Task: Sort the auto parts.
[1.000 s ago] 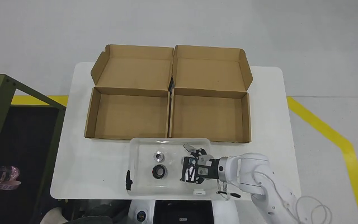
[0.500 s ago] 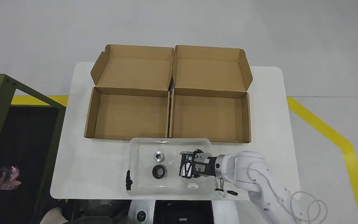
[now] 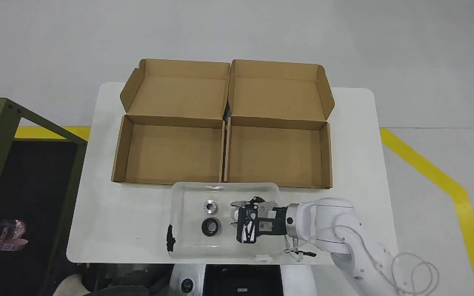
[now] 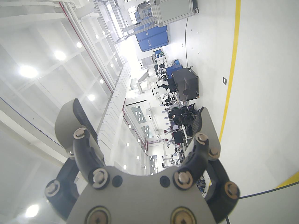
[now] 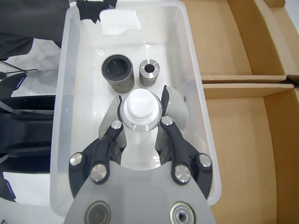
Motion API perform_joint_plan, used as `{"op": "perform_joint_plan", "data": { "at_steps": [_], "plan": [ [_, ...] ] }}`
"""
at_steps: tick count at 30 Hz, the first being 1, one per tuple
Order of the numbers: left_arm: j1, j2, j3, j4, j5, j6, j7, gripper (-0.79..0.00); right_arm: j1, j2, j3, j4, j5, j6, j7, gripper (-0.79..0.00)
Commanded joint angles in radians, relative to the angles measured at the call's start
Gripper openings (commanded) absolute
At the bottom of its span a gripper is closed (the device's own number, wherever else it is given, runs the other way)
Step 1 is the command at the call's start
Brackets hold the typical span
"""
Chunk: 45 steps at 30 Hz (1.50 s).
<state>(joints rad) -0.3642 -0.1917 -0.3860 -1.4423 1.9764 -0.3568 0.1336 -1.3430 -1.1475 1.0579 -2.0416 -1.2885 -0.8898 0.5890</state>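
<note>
In the clear plastic bin [image 5: 193, 47] on the white bench [image 3: 355, 133], a white-capped clear round part [image 5: 140, 108] was held by the right tool [image 5: 141, 96], closed on it, so the pick was judged in hand, and a lift towards an open cardboard box [image 3: 278, 155] was called for next.

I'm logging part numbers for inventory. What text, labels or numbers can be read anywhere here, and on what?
No text reads clearly.
White patch on the clear bin: blank.
Blue cabinets: white print, too blurred to read.
White-capped part in the right end effector: no marking visible.
</note>
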Motion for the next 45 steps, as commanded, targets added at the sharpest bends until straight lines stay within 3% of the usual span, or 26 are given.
{"op": "perform_joint_plan", "data": {
  "at_steps": [1, 11, 22, 36, 45],
  "plan": [
    [0.000, 0.000, 0.000, 0.000, 0.000, 0.000, 0.000, 0.000, 0.003, 0.002, 0.007, -0.003, 0.002, -0.006, -0.031, -0.785],
    [0.000, 0.000, 0.000, 0.000, 0.000, 0.000, 0.000, 0.000, 0.024, 0.011, 0.049, -0.008, 0.005, -0.024, -0.214, -0.785],
    [0.000, 0.000, 0.000, 0.000, 0.000, 0.000, 0.000, 0.000, 0.057, 0.017, 0.086, 0.000, 0.024, -0.003, -0.321, -0.785],
    [0.000, 0.000, 0.000, 0.000, 0.000, 0.000, 0.000, 0.000, 0.136, 0.017, 0.102, 0.097, 0.083, 0.024, -0.386, -0.785],
    [0.000, 0.000, 0.000, 0.000, 0.000, 0.000, 0.000, 0.000, 0.247, 0.005, 0.057, 0.225, 0.119, 0.067, -0.354, -0.785]
  ]
}}
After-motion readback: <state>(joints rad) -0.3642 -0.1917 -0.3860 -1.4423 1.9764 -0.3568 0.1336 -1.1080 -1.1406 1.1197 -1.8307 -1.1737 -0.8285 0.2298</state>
